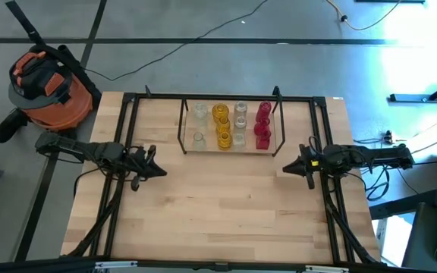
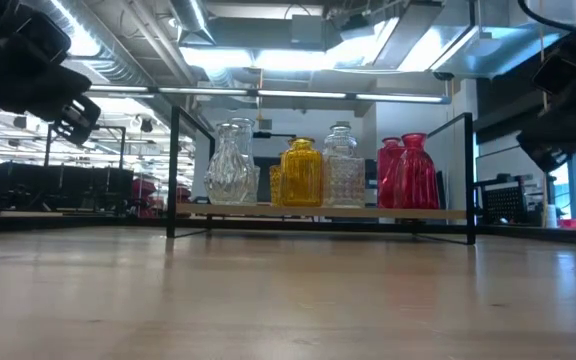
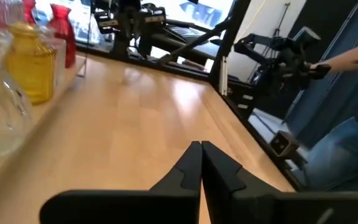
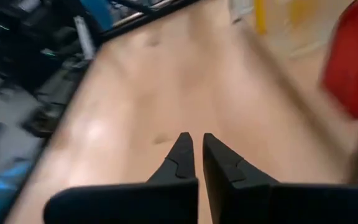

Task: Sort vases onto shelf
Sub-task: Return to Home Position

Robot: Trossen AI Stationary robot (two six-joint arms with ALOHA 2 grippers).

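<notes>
Several small glass vases stand on the shelf (image 1: pixel 185 144), a light board in a black wire frame at the table's far middle: clear ones (image 1: pixel 199 114) at the left, yellow ones (image 1: pixel 221 125), clear ones (image 1: pixel 240 121) and red ones (image 1: pixel 262 125) at the right. In the low view they show as clear (image 2: pixel 230 165), yellow (image 2: pixel 301 172) and red (image 2: pixel 414 170) vases resting on their bases. My left gripper (image 1: pixel 160 171) is shut and empty at the table's left, pointing right. My right gripper (image 1: pixel 285 168) is shut and empty at the right, pointing left.
Black rails (image 1: pixel 131 121) run along the table's left, right and far sides. An orange vacuum (image 1: pixel 48 83) stands on the floor beyond the far left corner. Bare wood (image 1: pixel 226 212) lies between the grippers and the near edge. A person's arm (image 3: pixel 347 62) shows beyond the table.
</notes>
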